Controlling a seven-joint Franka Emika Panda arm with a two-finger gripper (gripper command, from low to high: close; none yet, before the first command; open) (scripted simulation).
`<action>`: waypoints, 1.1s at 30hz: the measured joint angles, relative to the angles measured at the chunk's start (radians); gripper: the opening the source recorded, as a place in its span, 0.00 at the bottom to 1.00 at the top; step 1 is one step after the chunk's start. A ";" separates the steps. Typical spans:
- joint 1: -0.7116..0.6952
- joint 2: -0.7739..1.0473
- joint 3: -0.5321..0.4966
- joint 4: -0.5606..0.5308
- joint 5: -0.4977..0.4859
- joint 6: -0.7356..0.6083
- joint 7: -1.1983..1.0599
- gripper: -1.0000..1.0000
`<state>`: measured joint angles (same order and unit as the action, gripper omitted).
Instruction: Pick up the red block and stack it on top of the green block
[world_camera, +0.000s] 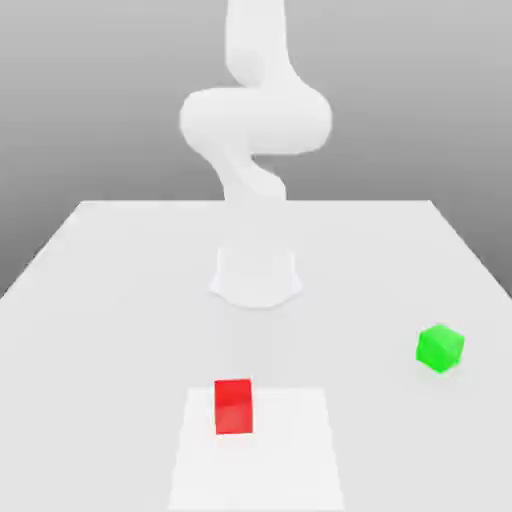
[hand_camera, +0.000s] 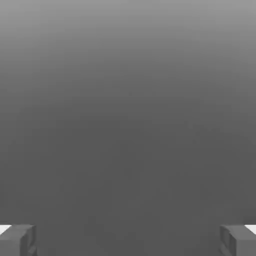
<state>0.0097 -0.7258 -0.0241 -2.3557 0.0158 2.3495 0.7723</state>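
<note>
On white table (world_camera: 120, 300): smooth red block (world_camera: 233, 406), green block (world_camera: 440, 348) well apart; pincer (hand_camera: 128, 240) seemingly spread wide.

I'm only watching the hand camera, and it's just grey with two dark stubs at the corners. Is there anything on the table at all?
Observer: Yes. In the exterior view a red block sits on the table, near the front.
Operator: Is it alone?
Observer: No, a green block sits apart from it, toward the exterior view's right.
Operator: Are those stubs holding something?
Observer: No. They are the fingertips of the gripper, spread wide with nothing between them.
Operator: Is the stacking done?
Observer: Not yet; both blocks rest separately on the table.
</note>
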 joint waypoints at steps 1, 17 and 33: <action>0.005 0.037 -0.011 -0.026 0.007 0.024 -0.013 0.50; 0.027 0.639 -0.088 -0.445 0.001 0.417 -0.138 0.50; -0.024 0.942 -0.025 -0.445 0.064 0.667 -0.197 0.00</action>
<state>-0.0138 0.2162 -0.0489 -2.8003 0.0801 3.0168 0.5753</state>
